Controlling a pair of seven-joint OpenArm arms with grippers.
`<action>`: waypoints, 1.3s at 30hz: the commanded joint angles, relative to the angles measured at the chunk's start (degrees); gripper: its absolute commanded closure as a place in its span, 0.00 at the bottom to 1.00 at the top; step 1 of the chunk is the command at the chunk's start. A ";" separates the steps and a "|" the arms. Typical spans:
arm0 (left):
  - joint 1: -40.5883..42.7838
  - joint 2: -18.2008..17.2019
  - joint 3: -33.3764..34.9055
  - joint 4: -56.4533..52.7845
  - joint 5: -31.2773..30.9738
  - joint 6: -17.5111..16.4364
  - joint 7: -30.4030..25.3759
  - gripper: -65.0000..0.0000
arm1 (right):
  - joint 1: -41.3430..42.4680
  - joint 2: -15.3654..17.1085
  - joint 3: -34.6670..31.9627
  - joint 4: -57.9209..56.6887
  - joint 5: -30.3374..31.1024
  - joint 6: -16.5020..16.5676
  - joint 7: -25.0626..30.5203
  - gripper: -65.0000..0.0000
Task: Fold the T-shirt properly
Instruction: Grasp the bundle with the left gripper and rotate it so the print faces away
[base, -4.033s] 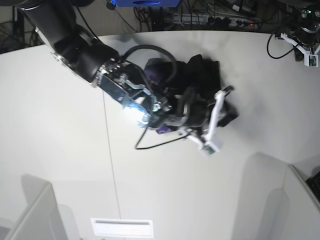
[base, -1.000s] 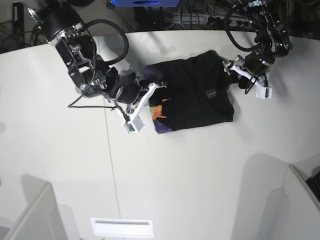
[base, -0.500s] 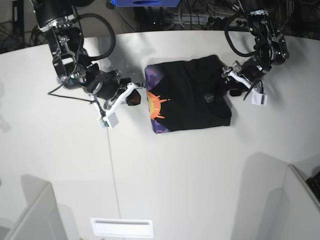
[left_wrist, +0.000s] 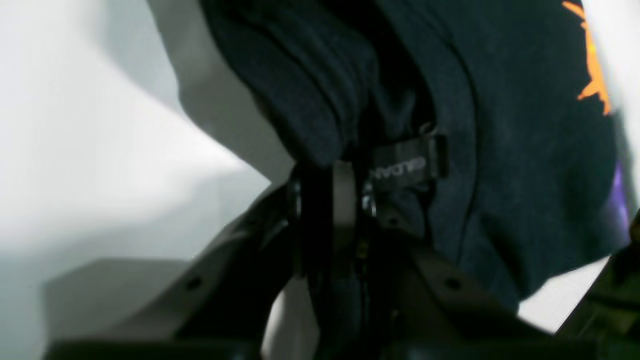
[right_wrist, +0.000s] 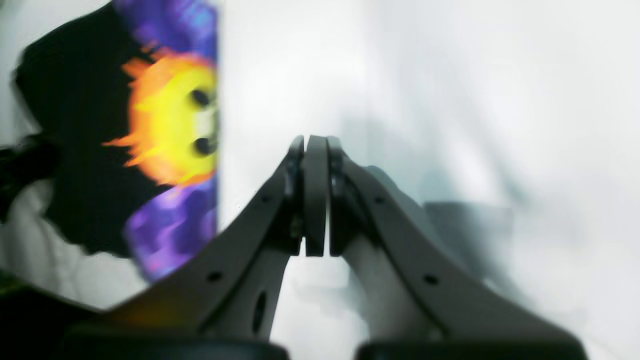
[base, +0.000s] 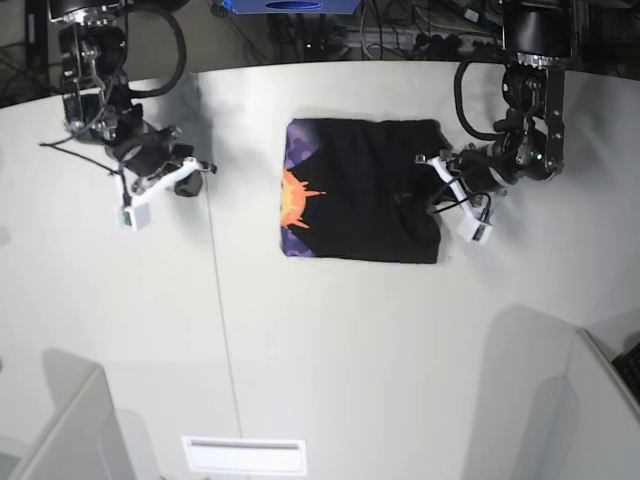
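Left wrist view: left end effector pinches the T-shirt edge; right end effector closed, empty.

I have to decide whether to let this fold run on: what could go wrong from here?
1. The left gripper is at the T-shirt's bunched edge, beside the label; if it is pinching cloth, a pull could drag the folded stack apart.
2. That edge looks thick and rumpled, so the fold may end up lumpy.
3. The right gripper is shut, away over bare table, so nothing pins the printed side.
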 joint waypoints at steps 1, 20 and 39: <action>-1.17 -1.70 2.33 0.46 0.72 0.33 0.70 1.00 | 0.01 0.36 1.63 0.96 0.68 0.40 0.88 1.00; -24.64 -8.20 46.64 0.46 23.85 -4.42 -2.47 1.00 | -6.76 -1.40 17.63 0.96 0.68 0.49 0.88 1.00; -26.49 -0.29 49.71 -0.15 46.97 -14.66 -15.04 1.00 | -8.52 -6.76 22.38 0.69 0.59 0.40 0.79 1.00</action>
